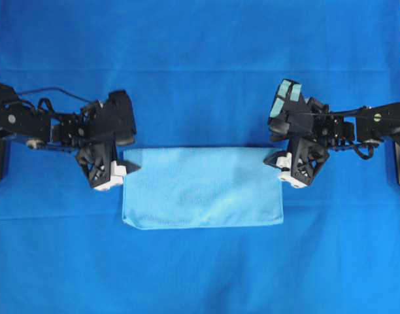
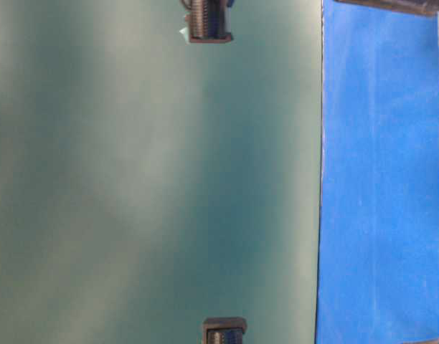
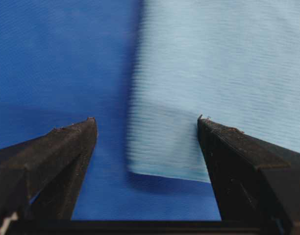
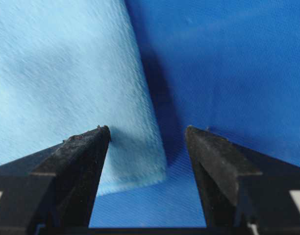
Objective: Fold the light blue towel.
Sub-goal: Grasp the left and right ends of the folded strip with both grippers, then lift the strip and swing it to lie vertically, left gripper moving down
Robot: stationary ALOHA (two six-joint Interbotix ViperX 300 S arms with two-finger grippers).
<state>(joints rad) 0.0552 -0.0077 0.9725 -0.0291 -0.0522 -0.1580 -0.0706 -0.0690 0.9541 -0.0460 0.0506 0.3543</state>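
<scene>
The light blue towel (image 1: 201,188) lies flat on the table as a wide rectangle, apparently folded in half. My left gripper (image 1: 125,169) is open and empty, just above the towel's far left corner; in the left wrist view (image 3: 147,120) that corner (image 3: 189,98) shows between the fingers. My right gripper (image 1: 276,161) is open and empty above the far right corner; the right wrist view (image 4: 147,129) shows that corner (image 4: 91,88) between the fingers. Neither gripper holds the cloth.
A dark royal-blue cloth backdrop (image 1: 200,65) covers the whole table under the towel. The table-level view is turned sideways and shows a grey-green wall, the backdrop (image 2: 381,179) and bits of two black parts at its edges.
</scene>
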